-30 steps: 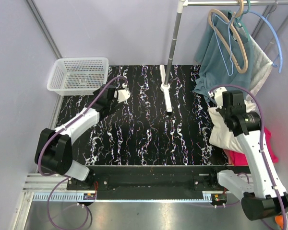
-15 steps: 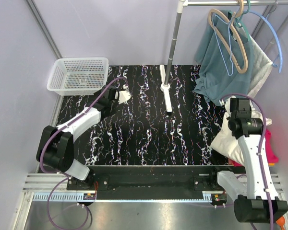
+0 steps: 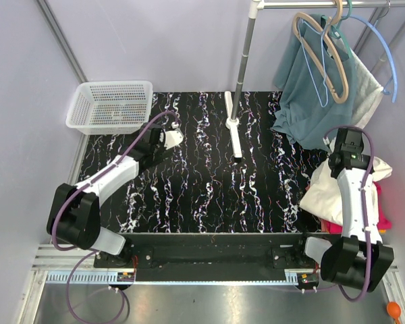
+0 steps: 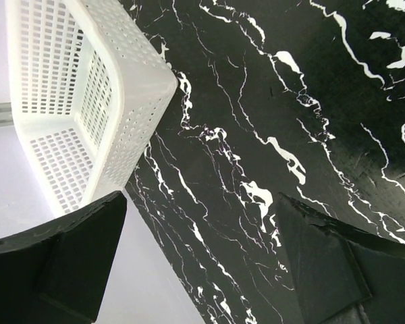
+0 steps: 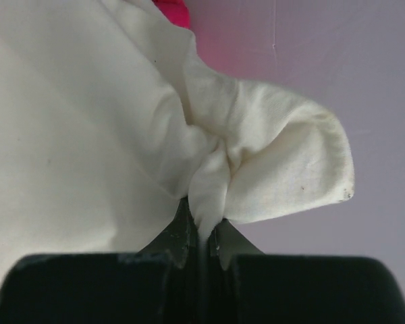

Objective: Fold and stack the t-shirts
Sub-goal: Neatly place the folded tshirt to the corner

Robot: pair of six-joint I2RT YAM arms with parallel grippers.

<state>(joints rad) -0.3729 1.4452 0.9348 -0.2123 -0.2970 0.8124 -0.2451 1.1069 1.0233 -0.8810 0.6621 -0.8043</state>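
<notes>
Top external view: the left arm reaches from its base at the near left corner diagonally across the black marbled counter (image 3: 209,182) toward the far left, elbow low and forearm nearly straight. The left end effector (image 3: 173,138) sits near the white mesh basket (image 3: 111,104) without touching it. In the left wrist view its two dark fingers (image 4: 61,263) stand wide apart with nothing between them, framing only bare counter and one corner of the basket.

The right arm rises from its base at the near right corner, and its forearm runs straight away along the right edge of the counter, with the wrist bent over the clothing pile. The right end effector (image 5: 201,236) is closed on a pinched fold of the cream t-shirt (image 3: 324,192), and the cloth puckers where it enters the jaws. The cream t-shirt lies bunched at the right edge of the counter, partly covering the magenta t-shirt (image 3: 383,219). It sits just in front of the teal garment (image 3: 307,101), which hangs on hangers from the rack
</notes>
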